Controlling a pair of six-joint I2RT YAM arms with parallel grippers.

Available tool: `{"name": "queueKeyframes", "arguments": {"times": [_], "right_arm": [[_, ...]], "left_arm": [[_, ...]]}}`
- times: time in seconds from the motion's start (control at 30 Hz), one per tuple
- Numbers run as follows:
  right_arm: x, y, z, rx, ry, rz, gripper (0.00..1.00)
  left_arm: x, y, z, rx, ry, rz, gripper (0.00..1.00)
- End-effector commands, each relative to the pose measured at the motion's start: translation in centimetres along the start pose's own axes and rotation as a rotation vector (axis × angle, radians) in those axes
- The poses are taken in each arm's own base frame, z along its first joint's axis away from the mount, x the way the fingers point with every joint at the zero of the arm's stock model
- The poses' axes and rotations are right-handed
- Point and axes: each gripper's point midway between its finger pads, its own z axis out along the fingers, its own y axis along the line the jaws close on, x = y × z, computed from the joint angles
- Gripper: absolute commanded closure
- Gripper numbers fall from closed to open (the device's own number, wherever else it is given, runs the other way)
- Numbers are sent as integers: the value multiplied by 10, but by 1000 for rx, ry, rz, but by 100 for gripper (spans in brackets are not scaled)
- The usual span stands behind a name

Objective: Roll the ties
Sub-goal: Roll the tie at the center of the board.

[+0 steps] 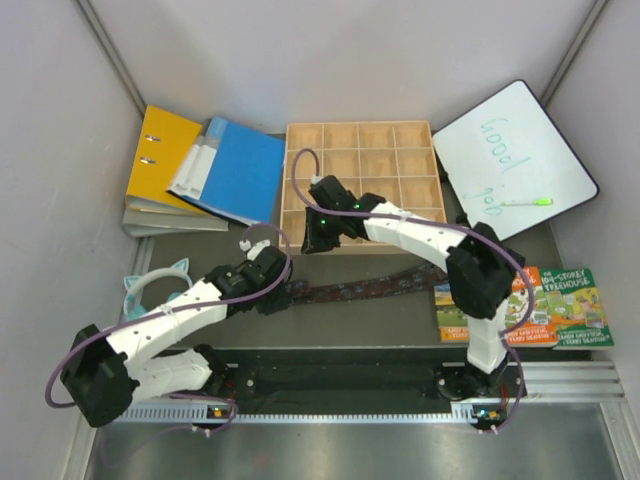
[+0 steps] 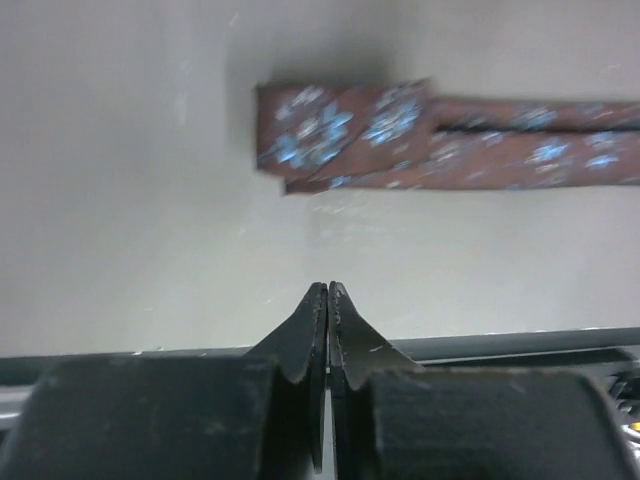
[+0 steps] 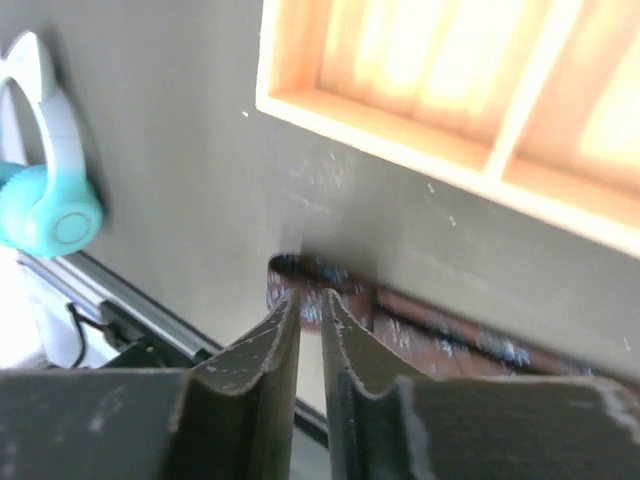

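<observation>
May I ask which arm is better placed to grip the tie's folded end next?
Probably the right. The right gripper has its jaws slightly apart, with the end of the tie just beyond their tips. The left gripper has its jaws shut, with bare table between them and the tie.

Arms [image 1: 165, 330]: white shells with black joint blocks.
Cables [image 1: 304, 151]: purple, looping back from each gripper.
Left gripper [image 2: 328, 300]: black, scuffed fingers tapering to thin tips.
Right gripper [image 3: 310, 305]: black fingers with scalloped edges.
Light [image 1: 326, 212]: green, just behind the Right gripper.
</observation>
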Motion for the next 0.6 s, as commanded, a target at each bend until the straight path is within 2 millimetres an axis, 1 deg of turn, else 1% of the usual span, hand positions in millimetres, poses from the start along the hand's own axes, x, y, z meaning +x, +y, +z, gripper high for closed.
{"name": "queueKeyframes", "arguments": {"times": [0.0, 0.03, 0.07, 0.1, 0.13, 0.17, 0.2, 0.23, 0.27, 0.3, 0.33, 0.4, 0.57], "right_arm": [[11, 10, 17, 11, 101, -118, 80], [7, 17, 19, -2, 97, -131, 79], [14, 13, 28, 16, 126, -144, 77], [16, 14, 33, 18, 138, -153, 75], [12, 20, 34, 7, 134, -161, 73], [18, 16, 43, 21, 160, -169, 71], [22, 16, 47, 23, 173, -173, 70], [20, 19, 49, 16, 174, -178, 70], [24, 20, 54, 17, 187, -190, 69], [31, 15, 60, 33, 213, -190, 69], [30, 17, 63, 33, 214, -199, 69], [36, 13, 71, 41, 234, -208, 69], [41, 9, 74, 49, 253, -214, 69]], "left_arm": [[7, -4, 7, 31, 23, -14, 100], [10, -3, 9, 32, 30, -15, 100], [9, -5, 11, 41, 25, -18, 100], [9, -7, 13, 45, 23, -21, 100], [10, -7, 14, 51, 29, -21, 100], [10, -9, 17, 54, 29, -23, 100], [10, -10, 19, 54, 32, -24, 100], [11, -11, 20, 55, 37, -21, 100], [14, -9, 25, 41, 48, -18, 100], [13, -10, 27, 40, 47, -18, 100], [14, -10, 29, 38, 49, -16, 100], [15, -9, 34, 26, 53, -16, 100], [17, -1, 44, -16, 52, -15, 100]]}}
